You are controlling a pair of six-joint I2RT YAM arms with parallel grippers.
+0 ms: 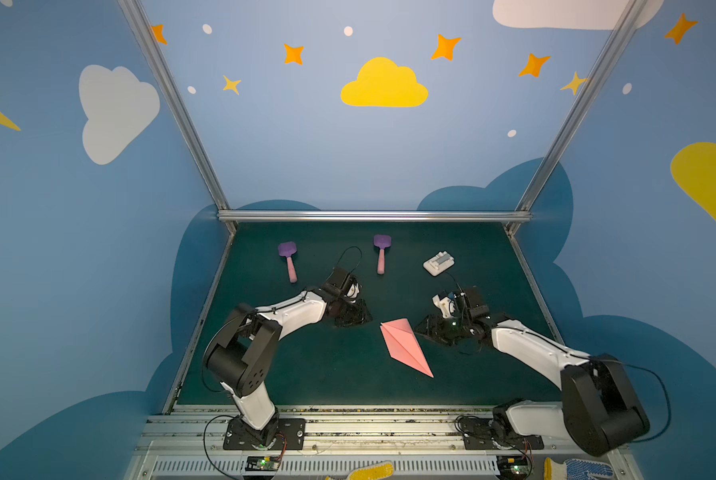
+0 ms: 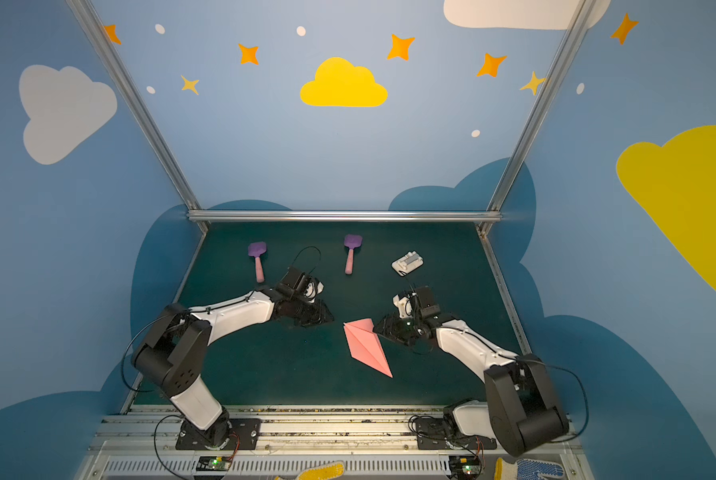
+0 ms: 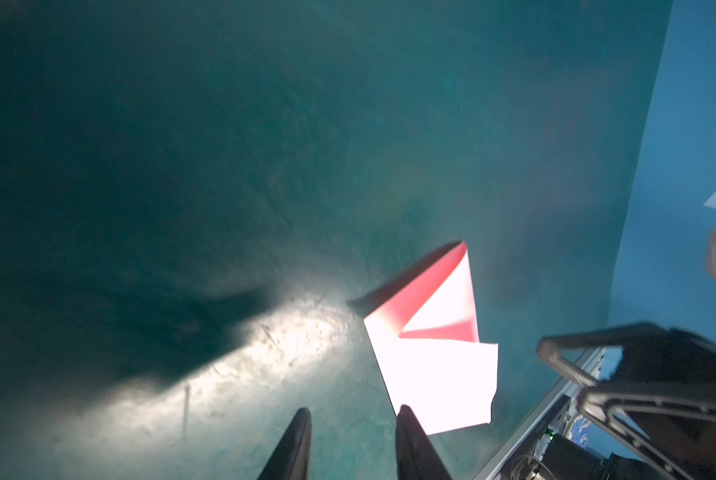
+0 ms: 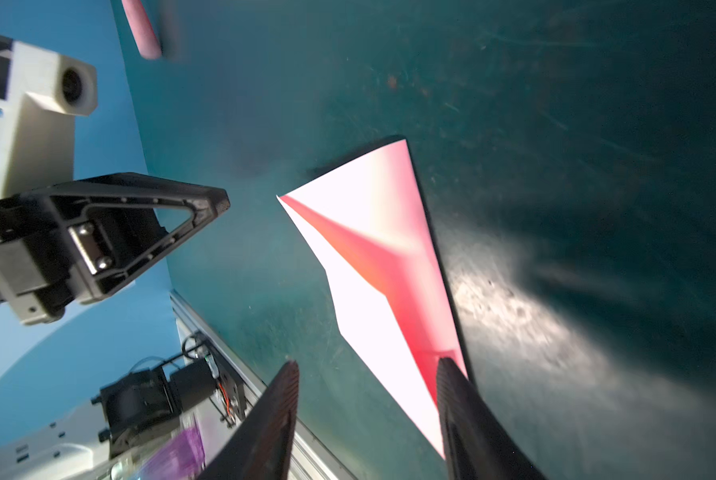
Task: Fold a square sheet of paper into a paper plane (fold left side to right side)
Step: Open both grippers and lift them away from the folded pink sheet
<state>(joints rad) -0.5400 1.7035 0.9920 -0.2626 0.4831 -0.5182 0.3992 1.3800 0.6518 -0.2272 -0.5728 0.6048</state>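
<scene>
The paper plane (image 1: 404,345) is lying partly folded on the table (image 1: 327,374), lower centre of the frame; folding is being judged incomplete. Left jaws and right jaws are being held parted, empty.

Robot lab test cell. An aluminium frame (image 1: 372,215) enclosed a dark green table mat (image 1: 327,374). The blue walls (image 1: 306,166) carried painted clouds and stars. The left arm (image 1: 294,313) and right arm (image 1: 530,345) were bolted to a metal rail (image 1: 389,428) along the mat's near edge.
</scene>
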